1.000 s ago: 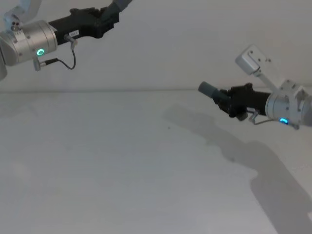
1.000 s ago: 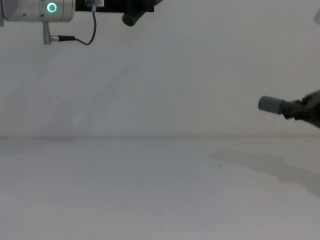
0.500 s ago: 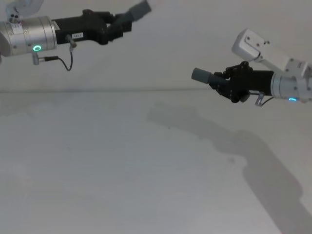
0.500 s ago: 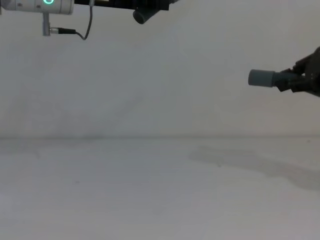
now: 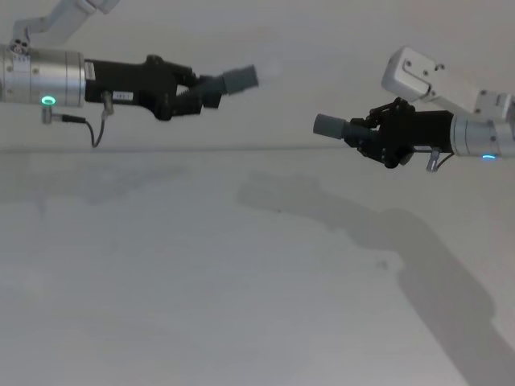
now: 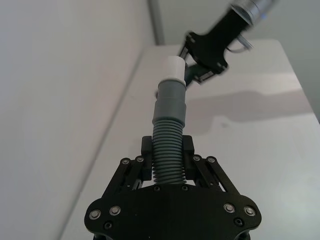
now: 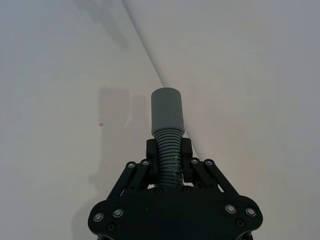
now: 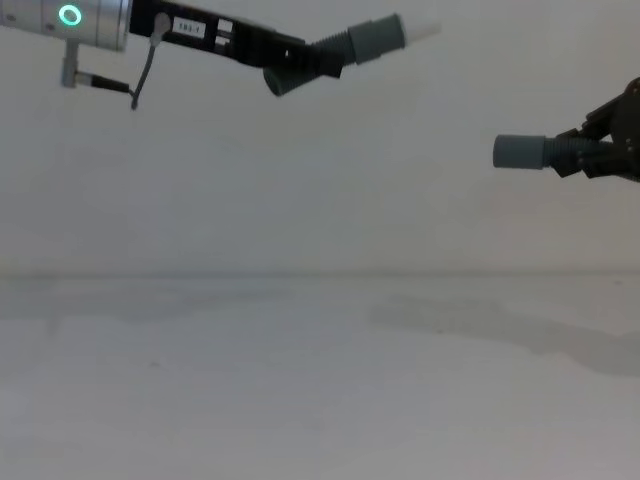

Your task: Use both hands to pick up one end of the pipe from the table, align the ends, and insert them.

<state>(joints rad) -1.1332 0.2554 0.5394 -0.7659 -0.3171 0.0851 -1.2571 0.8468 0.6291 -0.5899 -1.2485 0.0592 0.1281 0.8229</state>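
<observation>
Left gripper (image 5: 195, 88): upper left of the head view, raised well above the table (image 5: 201, 305); fingers clamped on the ribbed section of the tipped pipe piece (image 5: 229, 81).
Tipped pipe piece: in the air, slanting up toward the right of the frame; its whitish tip (image 8: 420, 27) leads and points a little above the other piece.
Gap: the two free ends are well apart near the top centre of the head view, with nothing touching.
Cuffed pipe piece (image 5: 330, 125): upper right, held roughly level, its smooth cuff (image 8: 518, 151) facing left toward the tip.
Right gripper (image 5: 362, 135): right side of the frame, fingers closed on the ribbed part behind the cuff.
Done: both pieces are off the table and gripped, with their ends roughly facing.
Left to do: in the chest view the tip sits higher than the cuff and is angled. So the remaining steps are levelling it, lining up the axes, closing the gap and pushing the tip into the cuff.
</observation>
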